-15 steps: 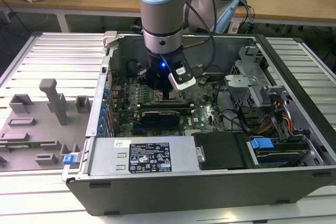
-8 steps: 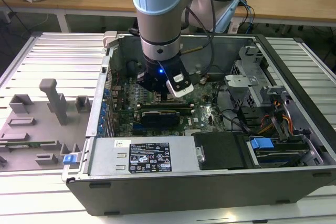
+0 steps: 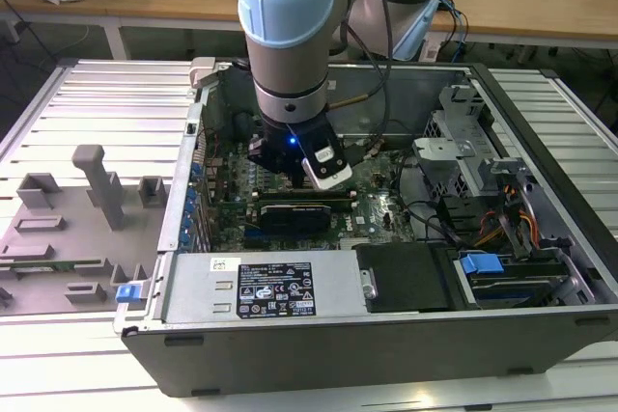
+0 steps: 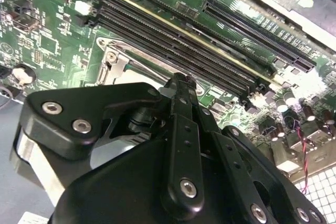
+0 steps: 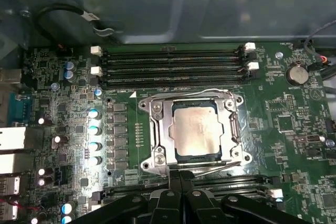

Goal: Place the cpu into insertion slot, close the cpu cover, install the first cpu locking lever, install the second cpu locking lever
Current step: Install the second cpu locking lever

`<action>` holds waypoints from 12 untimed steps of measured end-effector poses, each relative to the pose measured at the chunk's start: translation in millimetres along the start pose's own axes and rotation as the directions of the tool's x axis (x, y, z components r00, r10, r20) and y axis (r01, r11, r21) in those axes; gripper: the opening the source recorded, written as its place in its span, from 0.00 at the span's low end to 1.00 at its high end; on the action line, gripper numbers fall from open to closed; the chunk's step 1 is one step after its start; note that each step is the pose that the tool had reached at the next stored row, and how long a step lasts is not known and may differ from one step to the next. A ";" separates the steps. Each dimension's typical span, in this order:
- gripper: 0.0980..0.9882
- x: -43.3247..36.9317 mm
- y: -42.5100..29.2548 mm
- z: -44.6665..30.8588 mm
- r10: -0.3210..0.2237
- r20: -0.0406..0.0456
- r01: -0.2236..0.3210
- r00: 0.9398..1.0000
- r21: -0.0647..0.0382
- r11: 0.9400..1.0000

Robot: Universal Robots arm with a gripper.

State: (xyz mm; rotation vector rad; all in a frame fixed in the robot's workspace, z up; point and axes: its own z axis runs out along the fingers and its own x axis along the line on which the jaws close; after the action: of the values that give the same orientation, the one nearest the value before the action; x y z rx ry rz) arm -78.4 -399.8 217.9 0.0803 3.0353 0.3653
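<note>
The cpu (image 5: 196, 128) lay seated in the insertion slot (image 5: 231, 129), with the cpu cover (image 5: 160, 129) folded down around it, framing the chip. The gripper (image 5: 180, 176) hung just beside the socket's edge, jaws drawn together on nothing (probably poised to work a locking lever (image 5: 218, 167)).

One cpu (image 5: 195, 129) (one cover (image 5: 160, 129))

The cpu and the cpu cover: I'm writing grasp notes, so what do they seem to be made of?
The cpu: apparently metal on top, pale silver-beige and matte, with faint smudges. The cpu cover: likely sheet steel, silver-grey and shinier, with bright glints along its frame.
</note>
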 end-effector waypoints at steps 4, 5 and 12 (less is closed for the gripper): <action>0.01 3.3 -1.9 3.8 -0.010 -0.003 0.010 1.000 -0.013 1.000; 0.01 5.2 -2.4 5.2 -0.015 -0.005 0.015 1.000 -0.017 1.000; 0.01 10.7 -5.7 9.3 -0.034 -0.010 0.033 0.999 -0.031 0.999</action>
State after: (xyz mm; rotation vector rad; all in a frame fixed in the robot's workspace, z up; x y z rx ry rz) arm -88.4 -402.5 206.7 0.0255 3.0360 0.4104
